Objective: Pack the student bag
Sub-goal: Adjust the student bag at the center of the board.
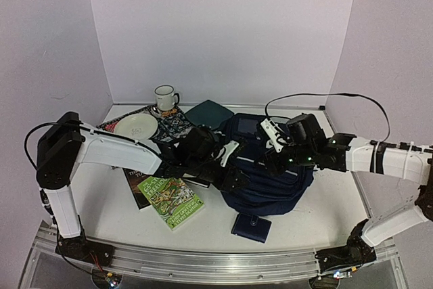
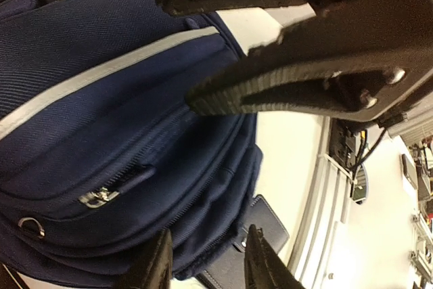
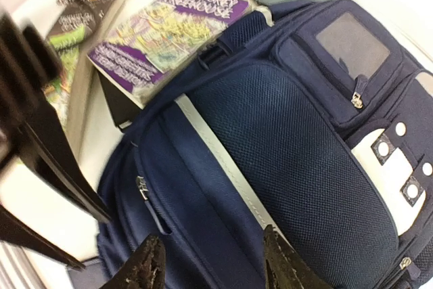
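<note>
The student bag [image 1: 274,194] lies flat on the table, navy with a thin pale stripe. In the left wrist view the student bag [image 2: 101,99] fills the left side, with a zipper pull [image 2: 98,197] on its edge. My left gripper [image 2: 206,270] hovers open over the bag's lower edge with nothing between its fingers. From above, the left gripper [image 1: 238,179] is at the bag's left side. My right gripper [image 1: 272,164] is over the bag's middle. Seen from its wrist, the right gripper [image 3: 213,270] stands open above the fabric of the student bag [image 3: 291,133], next to a zipper pull [image 3: 142,186].
A navy snap wallet [image 1: 252,227] lies in front of the bag. A green book [image 1: 170,201] and other books lie to the left. A white plate [image 1: 135,126], a mug [image 1: 166,98] and a dark teal plate [image 1: 210,113] sit at the back.
</note>
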Available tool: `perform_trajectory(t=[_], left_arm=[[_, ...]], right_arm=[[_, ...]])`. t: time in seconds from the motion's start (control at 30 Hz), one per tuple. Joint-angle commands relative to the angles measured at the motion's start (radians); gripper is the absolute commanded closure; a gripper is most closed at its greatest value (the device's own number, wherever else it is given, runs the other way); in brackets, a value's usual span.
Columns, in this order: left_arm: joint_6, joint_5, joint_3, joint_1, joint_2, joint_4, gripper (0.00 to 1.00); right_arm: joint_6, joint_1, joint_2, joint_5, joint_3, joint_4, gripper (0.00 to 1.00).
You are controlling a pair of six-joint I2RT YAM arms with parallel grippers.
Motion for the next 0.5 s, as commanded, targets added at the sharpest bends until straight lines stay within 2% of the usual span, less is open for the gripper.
perform_trajectory(t=[0.0, 0.1, 0.23, 0.4, 0.47], left_arm=[[-0.084, -0.002, -0.04, -0.003, -0.125, 0.068, 0.55], [-0.126, -0.07, -0.086, 0.008, -0.187, 0.068, 0.49], [-0.193, -0.127, -0.143, 0.059, -0.242, 0.067, 0.44], [-0.289, -0.076, -0.14, 0.13, -0.202, 0.068, 0.44], [-0.296, -0.054, -0.113, 0.134, -0.168, 0.068, 0.44]], right_arm=[[0.204, 0.06, -0.058, 0.114, -0.016, -0.011, 0.46], [0.319, 0.1, -0.065, 0.192, -0.019, -0.026, 0.45], [0.38, 0.14, -0.019, 0.198, -0.013, -0.034, 0.46], [0.364, 0.161, 0.088, 0.156, 0.01, -0.034, 0.51], [0.346, 0.16, 0.131, 0.154, 0.015, -0.028, 0.57]])
